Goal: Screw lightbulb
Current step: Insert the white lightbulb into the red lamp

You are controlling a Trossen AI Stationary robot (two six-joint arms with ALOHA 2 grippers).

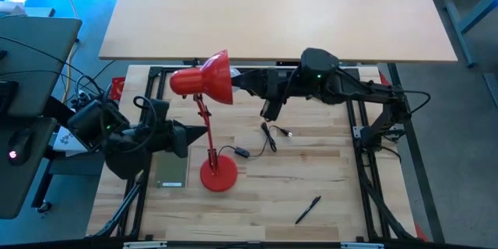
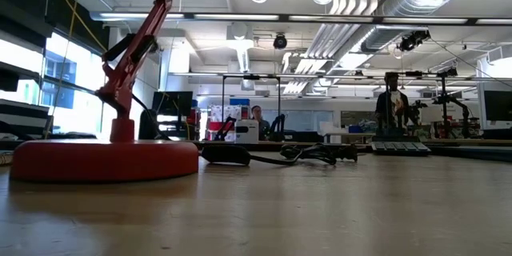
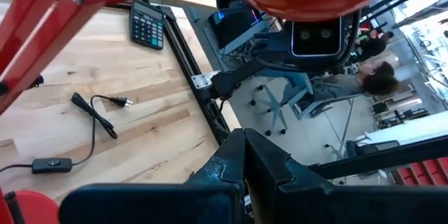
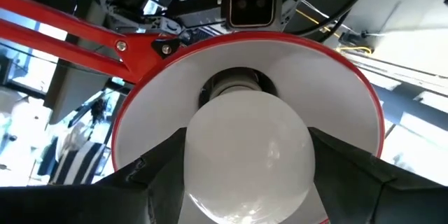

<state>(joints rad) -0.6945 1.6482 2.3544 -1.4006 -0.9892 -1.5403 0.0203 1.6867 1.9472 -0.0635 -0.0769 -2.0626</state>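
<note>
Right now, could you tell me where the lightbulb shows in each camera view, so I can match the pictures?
High view: partly visible, as a white curve at the red lamp shade's mouth, between the shade and the right gripper.
Low view: not in it; only the lamp's base and arm show.
Left wrist view: not visible; only the shade's outside shows.
Right wrist view: the lightbulb fills the centre, between that gripper's fingers, at the socket.
Shared landmark: the red lamp.

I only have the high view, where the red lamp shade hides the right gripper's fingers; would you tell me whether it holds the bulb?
Observer: Yes. The right wrist view shows the right gripper closed on the white rounded lightbulb, one finger on each side.
Operator: Is it inside the shade?
Observer: It is inside the red cone-shaped lamp shade, its base at the socket.
Operator: And the left one?
Observer: The left gripper is shut and empty, with the lamp's red arm beside it.
</note>
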